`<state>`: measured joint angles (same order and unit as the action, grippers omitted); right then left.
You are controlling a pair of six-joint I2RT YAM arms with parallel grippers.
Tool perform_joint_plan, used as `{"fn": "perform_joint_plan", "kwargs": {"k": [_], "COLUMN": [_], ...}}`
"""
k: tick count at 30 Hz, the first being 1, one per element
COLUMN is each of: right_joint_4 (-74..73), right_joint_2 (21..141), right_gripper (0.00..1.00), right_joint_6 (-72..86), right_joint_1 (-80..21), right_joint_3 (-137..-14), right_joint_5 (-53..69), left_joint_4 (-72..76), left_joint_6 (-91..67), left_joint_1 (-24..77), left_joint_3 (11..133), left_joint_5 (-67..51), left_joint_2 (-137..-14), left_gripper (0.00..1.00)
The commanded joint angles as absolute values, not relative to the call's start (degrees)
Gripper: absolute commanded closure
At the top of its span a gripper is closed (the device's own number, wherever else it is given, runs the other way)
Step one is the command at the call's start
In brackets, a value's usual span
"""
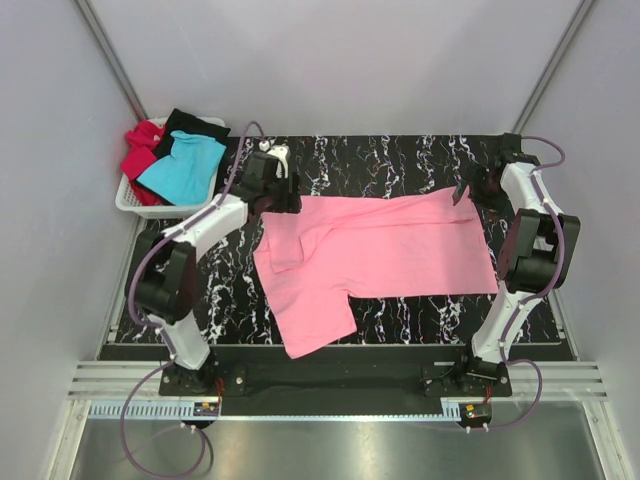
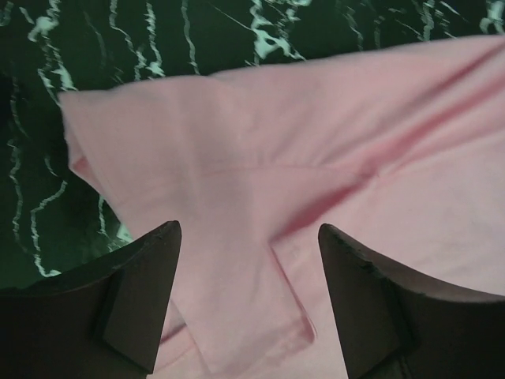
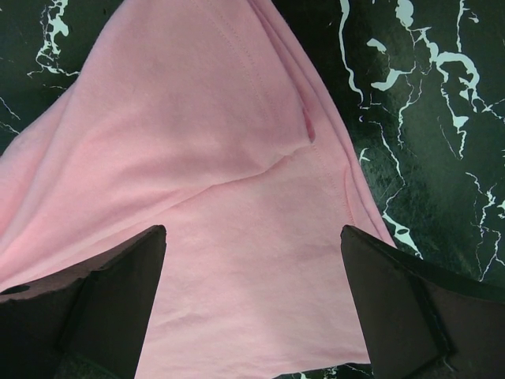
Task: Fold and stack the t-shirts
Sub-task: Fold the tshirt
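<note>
A pink t-shirt (image 1: 385,250) of soft, matte knit lies spread sideways across the middle of the table (image 1: 400,160), whose top is glossy black with white marble-like veins. The cloth is mostly flat with a few shallow creases. One sleeve juts toward the near edge as a blunt flap, and a smaller fold lies doubled over on the shirt's left part.

The left gripper (image 2: 246,229) hovers over the shirt's far left corner with its dark, wedge-shaped fingers (image 2: 146,292) spread wide. Nothing is pinched between them, and a stitched seam in the pink cloth shows below the gap. The right gripper (image 3: 252,229) is over the far right corner of the shirt, its jaws also spread wide apart and holding nothing. Under it the fabric narrows to a point with a stitched hem along the edge.

At the far left corner stands a white plastic basket (image 1: 130,203) with slotted walls. It holds a crumpled heap of a turquoise t-shirt (image 1: 185,165) on top, a red t-shirt (image 1: 140,150) to its left, and a black t-shirt (image 1: 195,125) behind.
</note>
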<state>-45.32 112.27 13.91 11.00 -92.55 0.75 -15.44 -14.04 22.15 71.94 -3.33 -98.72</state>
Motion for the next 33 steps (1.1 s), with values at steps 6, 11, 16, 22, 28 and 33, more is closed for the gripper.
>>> {"fn": "perform_joint_plan", "kwargs": {"k": [6,11,16,22,28,33], "right_joint_4": [-45.5,-45.4,-45.4,-45.4,-45.4,-45.4], "right_joint_2": [111.4,111.4,111.4,111.6,111.6,111.8], "right_gripper": [0.0,0.0,0.0,0.0,0.0,0.0], "right_joint_6": [13.8,13.8,13.9,13.8,13.7,13.6], "right_joint_1": [11.2,11.2,11.2,11.2,11.2,11.2], "right_joint_3": [-91.8,-91.6,-91.5,-91.4,-91.3,-91.5], "right_joint_5": [1.9,1.6,1.1,1.1,1.1,1.1], "left_joint_4": [-24.1,-24.2,-24.1,-24.5,-24.8,-24.8], "left_joint_6": [-10.6,-5.2,-4.2,-4.0,-2.6,-1.1], "left_joint_1": [23.8,26.4,27.9,29.2,29.4,30.8], "left_joint_3": [82.3,82.8,81.7,81.3,80.7,80.5], "left_joint_5": [15.8,16.4,13.6,13.1,7.4,4.7], "left_joint_2": [-110.3,-112.2,-112.4,-113.7,-113.7,-113.8], "left_gripper": [0.26,0.31,0.39,0.61,0.62,0.62]}}
